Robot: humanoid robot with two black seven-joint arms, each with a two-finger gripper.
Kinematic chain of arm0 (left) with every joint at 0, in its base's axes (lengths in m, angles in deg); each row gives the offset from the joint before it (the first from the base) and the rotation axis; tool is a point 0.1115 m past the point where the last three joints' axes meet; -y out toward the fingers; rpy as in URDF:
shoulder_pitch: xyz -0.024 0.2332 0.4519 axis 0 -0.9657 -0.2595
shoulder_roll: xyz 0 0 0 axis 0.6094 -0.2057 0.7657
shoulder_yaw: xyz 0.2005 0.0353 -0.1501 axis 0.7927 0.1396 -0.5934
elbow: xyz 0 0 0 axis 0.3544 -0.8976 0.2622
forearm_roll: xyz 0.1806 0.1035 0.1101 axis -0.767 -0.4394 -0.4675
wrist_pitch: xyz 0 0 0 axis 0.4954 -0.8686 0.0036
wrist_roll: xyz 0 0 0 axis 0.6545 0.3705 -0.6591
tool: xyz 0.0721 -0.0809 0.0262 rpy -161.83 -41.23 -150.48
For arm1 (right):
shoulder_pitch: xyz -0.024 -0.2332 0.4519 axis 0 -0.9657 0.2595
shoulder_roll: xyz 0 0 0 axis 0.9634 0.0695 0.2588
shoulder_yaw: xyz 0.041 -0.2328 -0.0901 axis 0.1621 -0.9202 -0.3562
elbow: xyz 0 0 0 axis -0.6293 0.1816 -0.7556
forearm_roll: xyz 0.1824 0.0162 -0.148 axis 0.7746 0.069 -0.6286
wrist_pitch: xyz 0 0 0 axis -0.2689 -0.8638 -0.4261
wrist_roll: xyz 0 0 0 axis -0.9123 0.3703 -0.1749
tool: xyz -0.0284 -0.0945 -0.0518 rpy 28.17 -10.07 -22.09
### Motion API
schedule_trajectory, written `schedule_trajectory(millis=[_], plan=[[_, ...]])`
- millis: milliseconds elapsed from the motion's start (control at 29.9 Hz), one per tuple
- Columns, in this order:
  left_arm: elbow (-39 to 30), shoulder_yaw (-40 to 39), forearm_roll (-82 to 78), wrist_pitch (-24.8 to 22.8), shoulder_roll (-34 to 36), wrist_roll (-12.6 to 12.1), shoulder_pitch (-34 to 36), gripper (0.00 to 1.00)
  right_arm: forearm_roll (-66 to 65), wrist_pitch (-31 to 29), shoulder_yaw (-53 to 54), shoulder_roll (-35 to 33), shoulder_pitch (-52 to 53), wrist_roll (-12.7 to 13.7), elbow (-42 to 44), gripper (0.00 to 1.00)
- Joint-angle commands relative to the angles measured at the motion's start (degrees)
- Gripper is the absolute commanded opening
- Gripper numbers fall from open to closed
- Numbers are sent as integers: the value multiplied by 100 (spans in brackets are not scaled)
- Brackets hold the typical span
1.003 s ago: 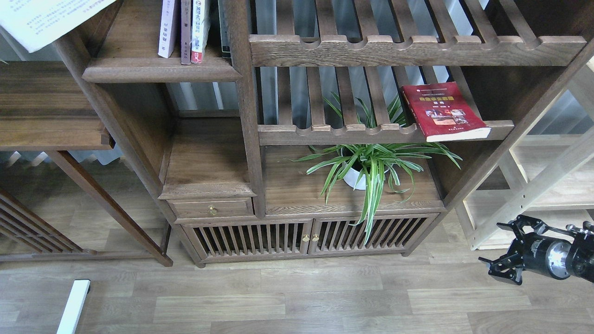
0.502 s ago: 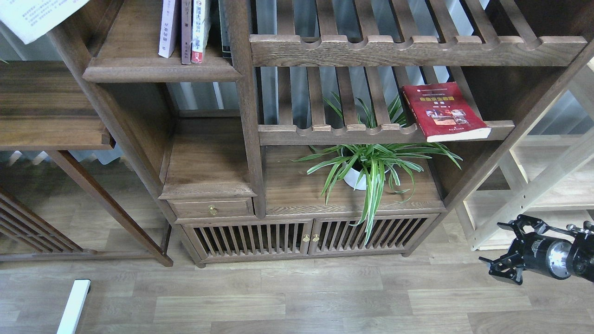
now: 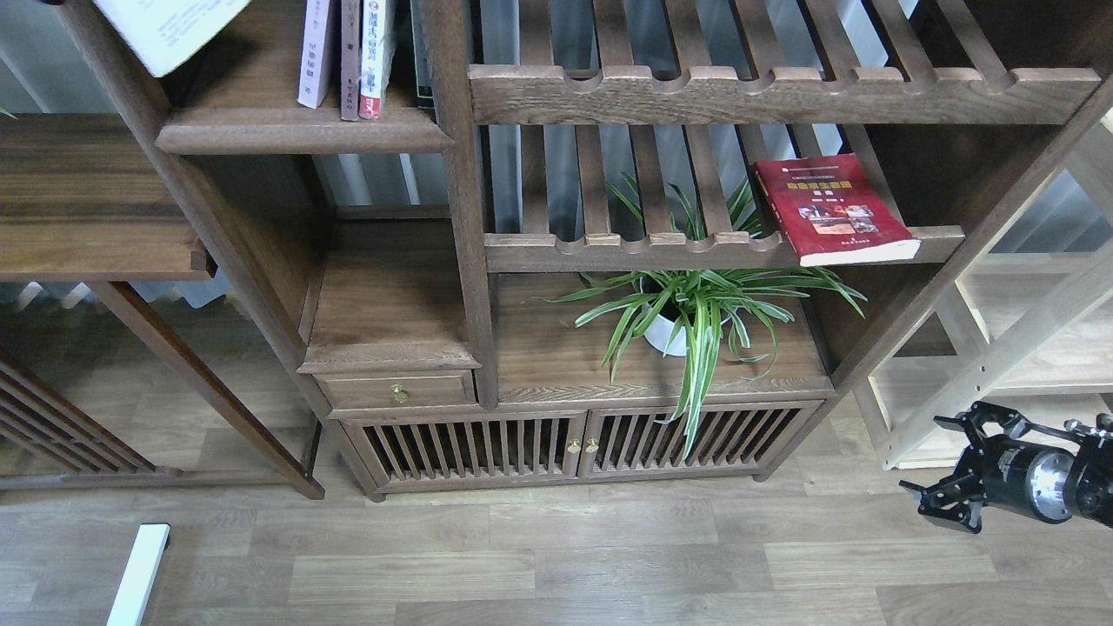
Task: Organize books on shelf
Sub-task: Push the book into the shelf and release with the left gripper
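matt dark wood shelf [image 3: 300, 130] (glossy red book [image 3: 830, 209]).

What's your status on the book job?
Right gripper open, empty, low by the floor. Left gripper out of view. Red book flat on slatted rack; pale book up top-left. Nothing blocking.

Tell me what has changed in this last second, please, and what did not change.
The pale book at the top left corner moved to the right, toward the shelf with the upright books; what holds it is out of view. The right gripper stayed low at the right, open and empty. The red book and the plant did not move.
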Motion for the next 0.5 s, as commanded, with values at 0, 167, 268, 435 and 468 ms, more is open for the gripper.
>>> schedule_trajectory(millis=[0,167,268,435,468], plan=[[164,129,-117,433,-442,20,9,0,0,-9,0,-21,-9,0,0,100],[305,244,-117,978,-847,3,17,0,0,-9,0,-30,-18,0,0,100],[401,288,-126,1295,-1041,-6,44,0,0,-9,0,-30,-18,0,0,100],[542,340,-143,1778,-1313,-68,88,0,-9,-9,0,-39,-35,0,0,100],[612,349,-143,1866,-1392,-85,96,0,-9,-9,0,-30,-35,0,0,100]])
